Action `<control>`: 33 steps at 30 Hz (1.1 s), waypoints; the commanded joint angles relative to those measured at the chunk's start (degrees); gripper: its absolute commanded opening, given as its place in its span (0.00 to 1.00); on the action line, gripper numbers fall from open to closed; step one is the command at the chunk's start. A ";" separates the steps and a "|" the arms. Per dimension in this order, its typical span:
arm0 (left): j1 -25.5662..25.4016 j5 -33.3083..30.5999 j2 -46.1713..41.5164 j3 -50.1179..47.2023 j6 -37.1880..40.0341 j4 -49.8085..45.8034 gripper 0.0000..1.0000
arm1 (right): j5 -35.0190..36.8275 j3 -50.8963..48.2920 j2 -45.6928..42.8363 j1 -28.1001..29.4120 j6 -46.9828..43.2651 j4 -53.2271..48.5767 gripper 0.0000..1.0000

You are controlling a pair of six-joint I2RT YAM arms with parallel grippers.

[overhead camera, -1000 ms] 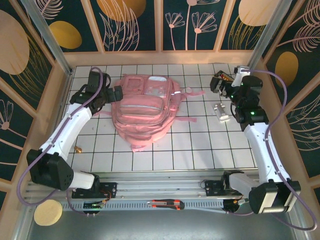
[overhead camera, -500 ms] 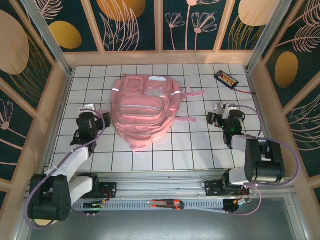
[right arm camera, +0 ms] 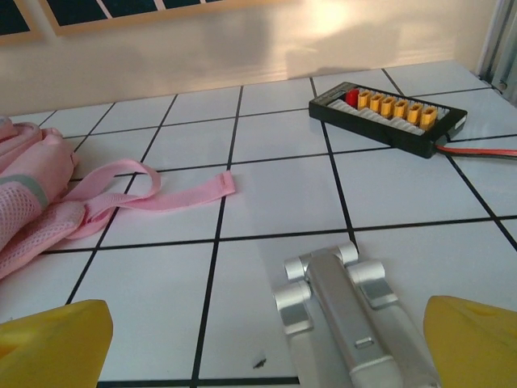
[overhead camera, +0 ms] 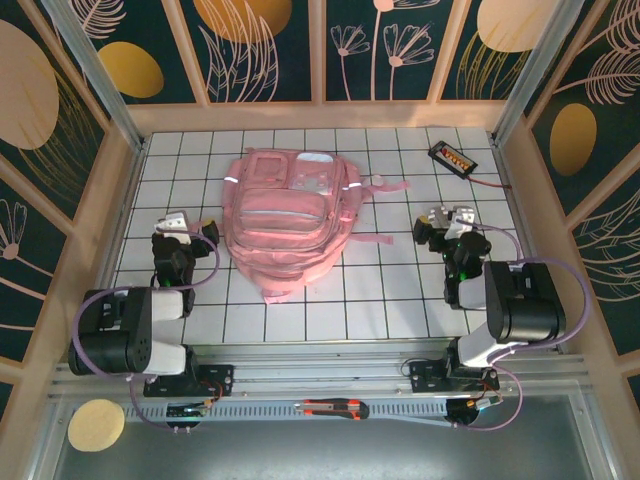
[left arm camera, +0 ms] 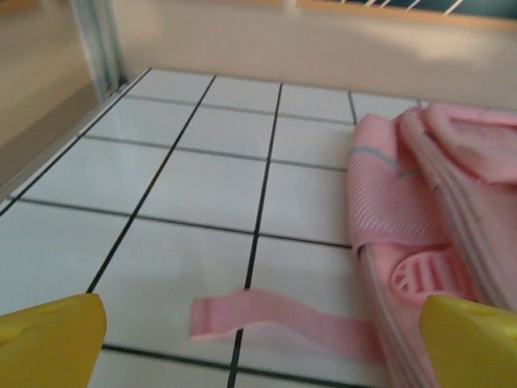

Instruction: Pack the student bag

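The student bag (overhead camera: pixel 290 222), a big pink backpack, lies flat in the middle of the tiled table; its side (left arm camera: pixel 436 186) and a loose strap (left arm camera: pixel 275 315) appear in the left wrist view. My left gripper (overhead camera: pixel 180 226) sits low just left of the bag, open, its yellow fingertips (left arm camera: pixel 48 339) wide apart with nothing between them (left arm camera: pixel 258 352). My right gripper (overhead camera: pixel 444 220) is open to the right of the bag, over a silver folding stand (right arm camera: pixel 347 315) that lies flat between its fingers (right arm camera: pixel 477 343) untouched. Another pink strap (right arm camera: pixel 161 190) lies ahead of it.
A black board with yellow connectors (overhead camera: pixel 452 157) and a red wire lies at the back right (right arm camera: pixel 388 113). A utility knife (overhead camera: pixel 330 408) rests on the front rail. Wooden walls (overhead camera: pixel 320 115) close the table at the back and both sides.
Both arms have pulled back from the far part of the table and folded down near their bases. The grippers stayed open and the bag has not moved.
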 commanded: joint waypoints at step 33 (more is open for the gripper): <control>0.09 8.80 6.82 -0.12 4.24 14.68 0.99 | 4.26 -0.65 1.46 -0.23 1.22 8.35 0.99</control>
